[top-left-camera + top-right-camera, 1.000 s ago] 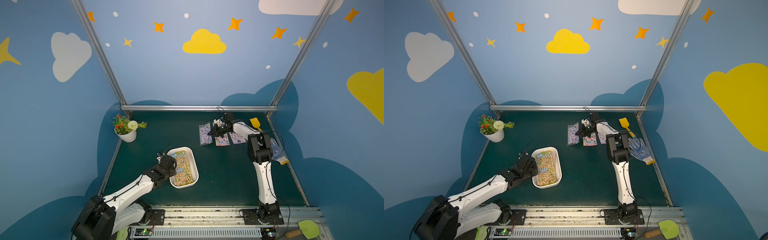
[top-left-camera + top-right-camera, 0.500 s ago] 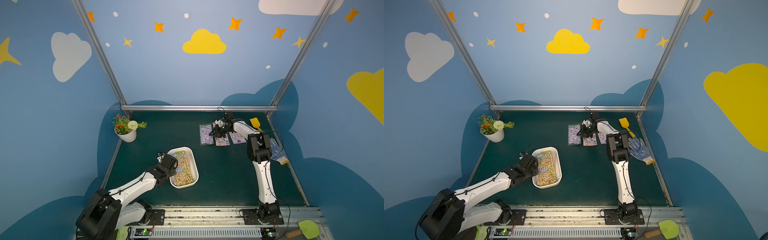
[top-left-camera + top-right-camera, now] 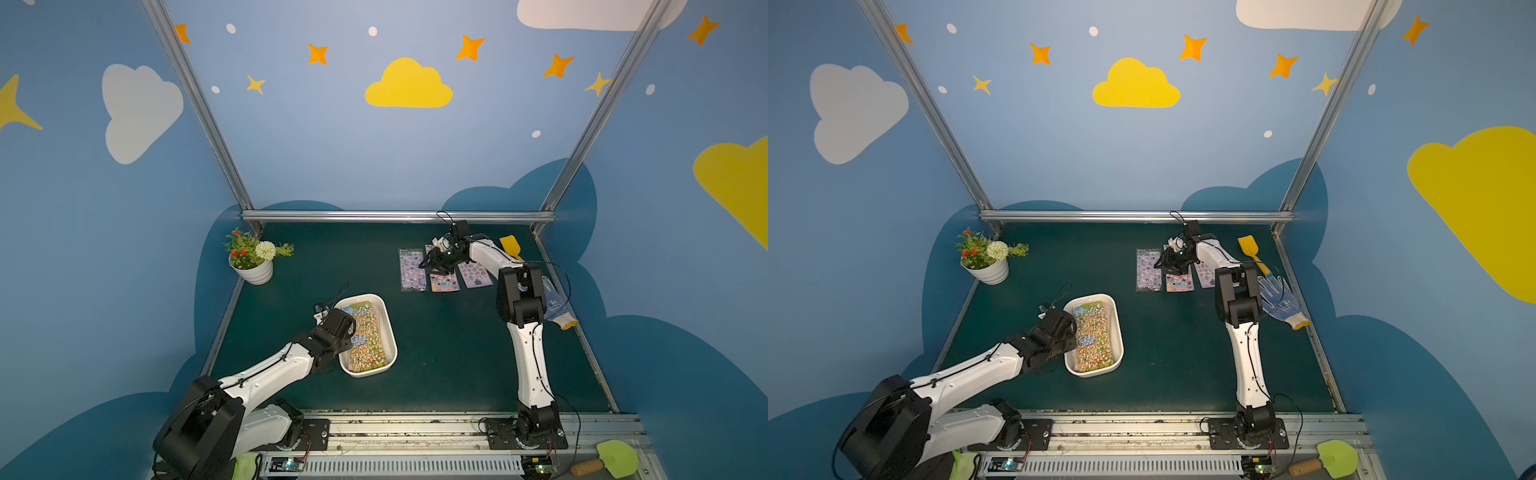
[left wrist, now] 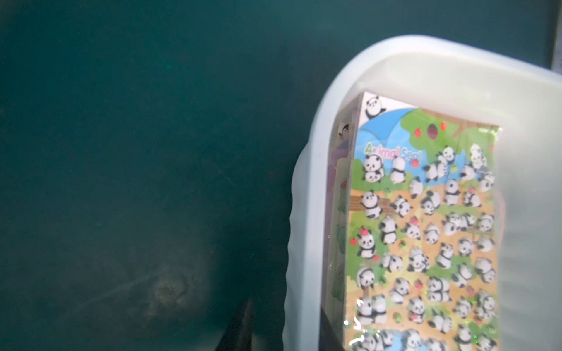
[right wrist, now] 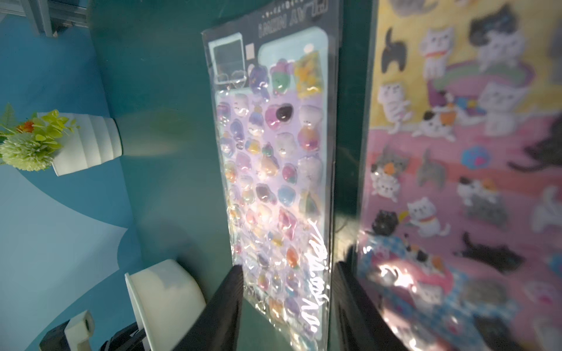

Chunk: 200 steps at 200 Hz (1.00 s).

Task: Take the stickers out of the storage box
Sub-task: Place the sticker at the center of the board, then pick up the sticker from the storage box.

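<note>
Hovering far right, the right gripper (image 5: 289, 288) holds its jaws wide and empty over three sheets (image 3: 444, 284) lying flat on the table (image 3: 436, 353). The other stickers (image 3: 365, 336) sit in the storage box (image 3: 368, 372), near left. The left gripper (image 4: 282, 322) straddles its left wall, jaws narrowly apart, not pinching it.

The white storage box (image 3: 387, 320) sits at my left gripper (image 4: 286, 307), stickers (image 3: 365, 336) flat inside; three more lie under my right gripper (image 5: 289, 270).

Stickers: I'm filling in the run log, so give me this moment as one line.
left gripper: astride box wall | right gripper: open over purple sheet | on mat: three sheets | in box: stack
</note>
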Each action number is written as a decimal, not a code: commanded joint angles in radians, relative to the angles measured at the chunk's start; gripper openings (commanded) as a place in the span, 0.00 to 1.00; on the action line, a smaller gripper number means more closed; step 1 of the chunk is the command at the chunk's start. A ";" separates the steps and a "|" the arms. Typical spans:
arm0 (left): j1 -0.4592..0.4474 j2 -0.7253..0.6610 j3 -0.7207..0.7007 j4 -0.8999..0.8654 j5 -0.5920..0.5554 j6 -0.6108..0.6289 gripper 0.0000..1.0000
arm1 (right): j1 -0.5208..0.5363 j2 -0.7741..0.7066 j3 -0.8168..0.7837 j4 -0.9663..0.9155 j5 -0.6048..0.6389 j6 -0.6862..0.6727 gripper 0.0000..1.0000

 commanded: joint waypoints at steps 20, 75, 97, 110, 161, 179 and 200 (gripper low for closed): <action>0.022 0.021 0.034 -0.033 -0.004 -0.004 0.16 | -0.003 -0.157 -0.031 -0.023 0.010 -0.025 0.53; 0.076 -0.027 0.046 -0.087 -0.016 -0.041 0.04 | 0.021 -0.320 -0.127 -0.008 0.003 -0.034 0.58; 0.115 -0.080 0.055 -0.108 -0.004 -0.043 0.04 | 0.038 -0.393 -0.183 0.006 -0.003 -0.032 0.59; 0.131 -0.115 0.057 -0.118 -0.009 -0.047 0.04 | 0.056 -0.435 -0.220 0.025 -0.006 -0.028 0.59; 0.194 -0.267 -0.034 -0.116 -0.109 -0.155 0.04 | 0.199 -0.554 -0.264 0.007 0.050 -0.067 0.59; 0.206 -0.315 -0.068 -0.100 -0.133 -0.169 0.04 | 0.268 -0.564 -0.243 -0.021 0.080 -0.082 0.59; 0.212 -0.348 -0.089 -0.086 -0.153 -0.162 0.04 | 0.358 -0.554 -0.201 -0.046 0.119 -0.100 0.57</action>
